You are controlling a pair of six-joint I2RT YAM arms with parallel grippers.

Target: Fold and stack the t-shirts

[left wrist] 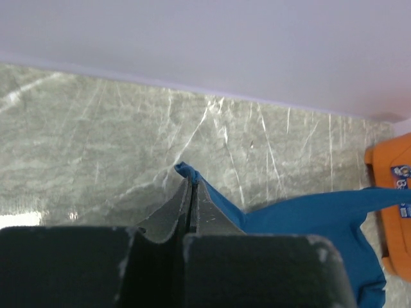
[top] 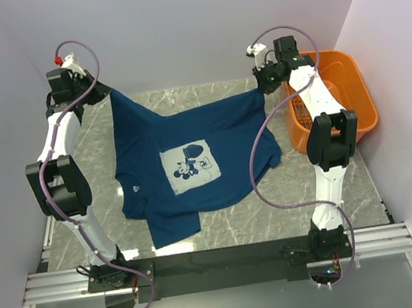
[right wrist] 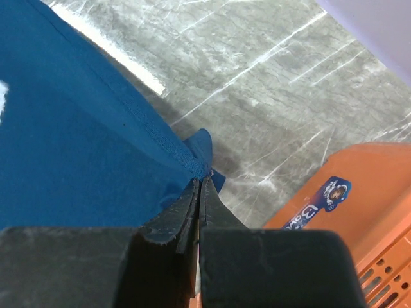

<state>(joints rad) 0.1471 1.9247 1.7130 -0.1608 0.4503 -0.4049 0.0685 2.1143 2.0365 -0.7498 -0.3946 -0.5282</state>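
A dark teal-blue t-shirt (top: 189,137) with a pale grey print (top: 190,167) hangs stretched between both arms over the marble table, its near part resting on the table. My left gripper (top: 107,93) is shut on the shirt's far left corner; in the left wrist view the cloth (left wrist: 289,215) pokes out past the closed fingertips (left wrist: 200,196). My right gripper (top: 263,86) is shut on the far right corner; in the right wrist view the hem (right wrist: 96,141) runs into the closed fingertips (right wrist: 189,199).
An orange plastic basket (top: 348,82) stands at the right of the table, close to my right arm; it also shows in the right wrist view (right wrist: 359,205) and the left wrist view (left wrist: 392,205). White walls enclose the table (top: 275,213) on three sides.
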